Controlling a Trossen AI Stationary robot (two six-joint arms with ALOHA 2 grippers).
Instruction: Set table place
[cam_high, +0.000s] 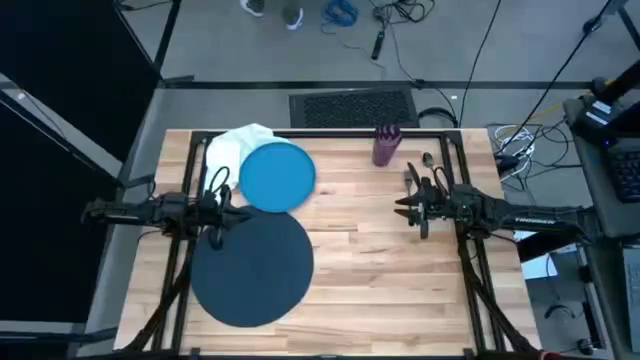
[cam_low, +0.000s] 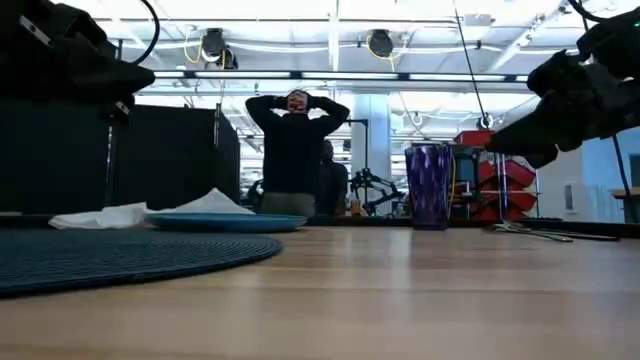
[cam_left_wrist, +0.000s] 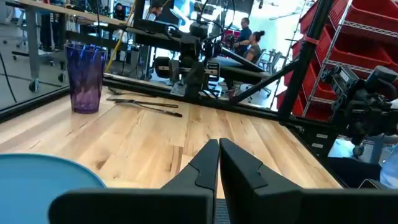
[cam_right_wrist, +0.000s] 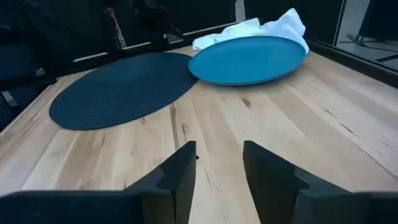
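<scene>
Your left gripper, fingers together, hovers mid-left between the blue plate and the charger; your right gripper, fingers apart, hangs empty mid-right below the purple cup.

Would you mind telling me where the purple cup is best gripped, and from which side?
Grip the purple cup across its mid-wall, coming in level from the table's open centre. It stands upright and its sides look tall, while cutlery lies close on the right arm's side.
</scene>
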